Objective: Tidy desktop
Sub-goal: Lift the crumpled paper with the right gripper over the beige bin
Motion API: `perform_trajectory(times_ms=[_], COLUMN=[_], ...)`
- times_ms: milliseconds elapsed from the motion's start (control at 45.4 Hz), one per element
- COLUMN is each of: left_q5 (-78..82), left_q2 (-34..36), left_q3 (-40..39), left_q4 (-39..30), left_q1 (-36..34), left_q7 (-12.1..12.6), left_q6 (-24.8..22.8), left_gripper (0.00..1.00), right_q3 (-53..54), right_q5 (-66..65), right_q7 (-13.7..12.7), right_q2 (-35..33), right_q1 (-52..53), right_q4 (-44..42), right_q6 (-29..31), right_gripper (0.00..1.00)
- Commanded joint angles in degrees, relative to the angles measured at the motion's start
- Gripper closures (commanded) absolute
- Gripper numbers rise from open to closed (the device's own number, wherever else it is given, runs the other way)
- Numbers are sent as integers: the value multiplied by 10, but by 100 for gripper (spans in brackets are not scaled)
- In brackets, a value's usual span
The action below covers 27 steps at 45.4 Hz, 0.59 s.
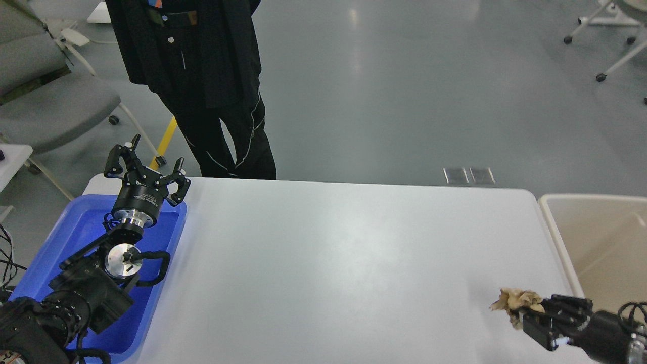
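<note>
Our right gripper point(523, 309) holds a crumpled tan wad of paper point(515, 299) over the near right part of the desktop point(333, 263)

The desktop fills the middle of our view, between the blue tray point(88, 227) on our left and the beige bin point(596, 237) just off its right edge; it is a wide, smooth, matte white top with rounded corners (a soft sheen across its centre). Our left gripper point(146, 169) hangs above the tray's far end, fingers spread wide and holding nothing

Desktop point(323, 263) centre open, bins flanking
</note>
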Motion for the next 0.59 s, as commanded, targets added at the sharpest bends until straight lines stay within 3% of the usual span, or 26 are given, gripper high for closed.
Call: perform_trajectory(times_ms=[0, 352, 572], left_q5=[0, 0, 0], left_q2=[0, 0, 0], left_q3=[0, 0, 0], left_q4=[0, 0, 0], left_q1=[0, 0, 0], left_q7=[0, 0, 0], left_q6=[0, 0, 0], left_gripper=[0, 0, 0], right_q3=[9, 13, 14], right_q5=[49, 138, 149], right_q7=[8, 12, 12], right_q2=[-76, -130, -131], right_q1=[101, 290, 311], right_q4=[76, 87, 61], right_q6=[124, 324, 342], right_gripper=[100, 100, 100])
